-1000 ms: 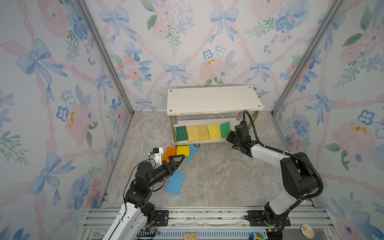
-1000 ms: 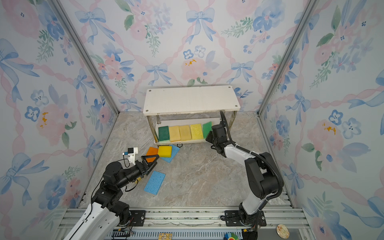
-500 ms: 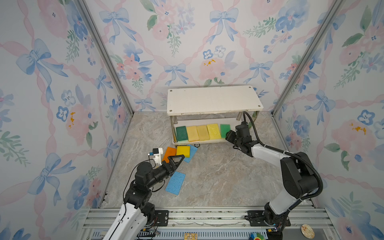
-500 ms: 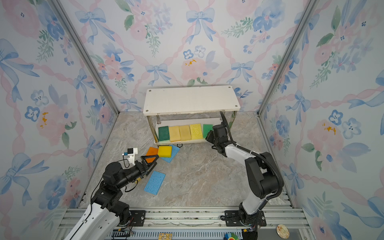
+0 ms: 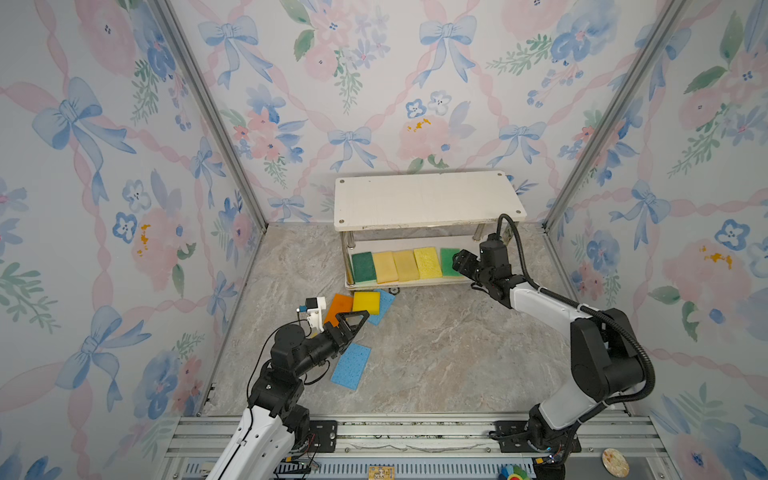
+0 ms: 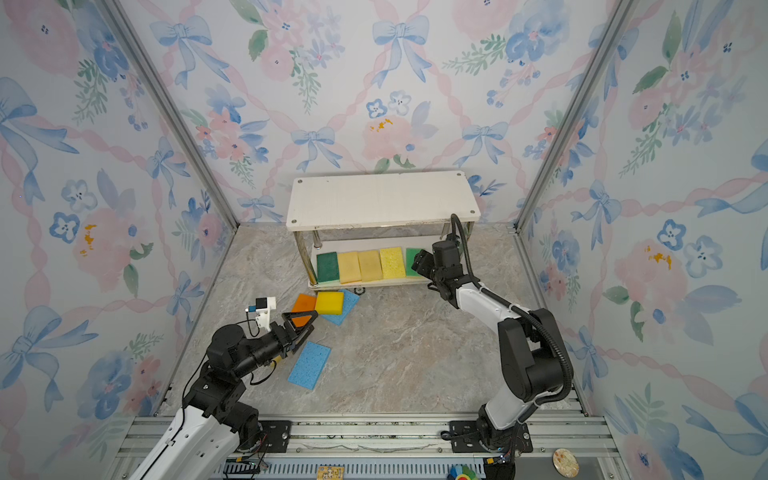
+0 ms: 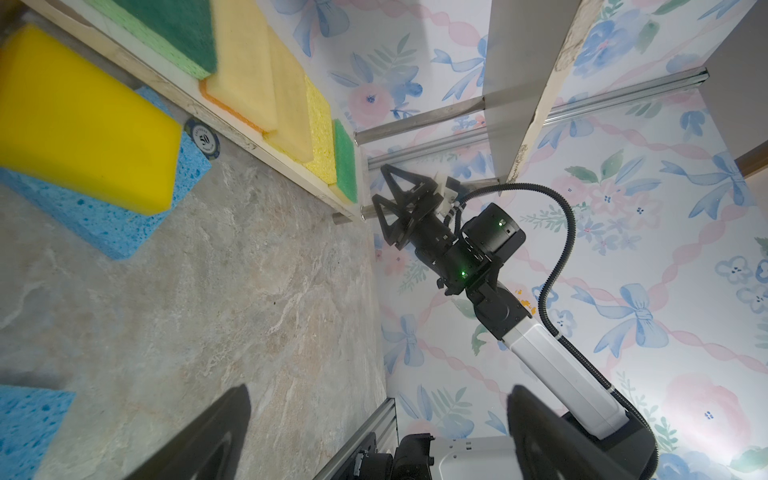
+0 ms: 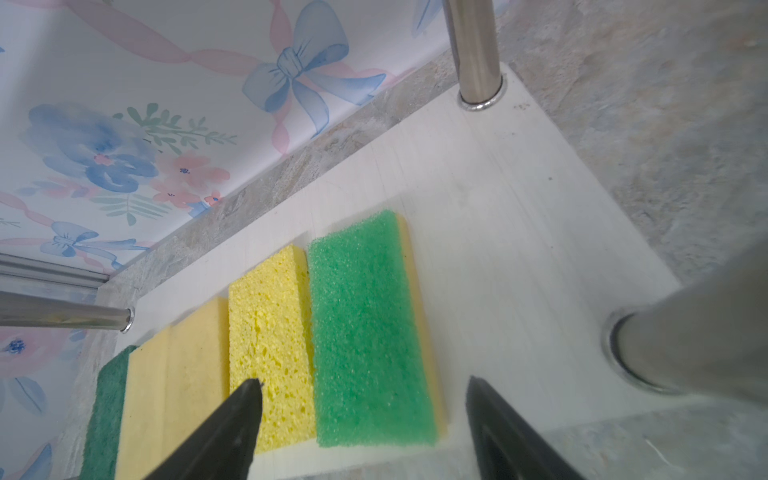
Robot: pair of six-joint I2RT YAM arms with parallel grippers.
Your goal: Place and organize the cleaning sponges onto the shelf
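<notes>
The shelf [image 5: 428, 199] stands at the back. Its lower board [image 8: 519, 216] carries a row of sponges: dark green [image 5: 363, 266], two pale yellow [image 5: 395, 266], a yellow [image 5: 428, 262] and a light green [image 8: 365, 332] at the right end. My right gripper [image 5: 459, 264] is open just in front of the light green sponge, its fingers [image 8: 245, 407] apart on either side and not touching it. On the floor lie an orange sponge [image 5: 338, 305], a yellow sponge [image 5: 366, 301] resting on a blue one [image 5: 384, 307], and another blue sponge [image 5: 351, 365]. My left gripper [image 5: 353, 320] hangs open and empty over the orange sponge.
A round poker chip [image 7: 203, 141] lies on the floor at the shelf's front edge. Chrome legs [image 8: 478, 54] stand at the lower board's corners. Flowered walls close in left, right and back; a metal rail [image 5: 395, 428] runs along the front.
My right gripper has opened and let go of the light green sponge, which went from tilted to flat on the lower board. The left arm has not moved.
</notes>
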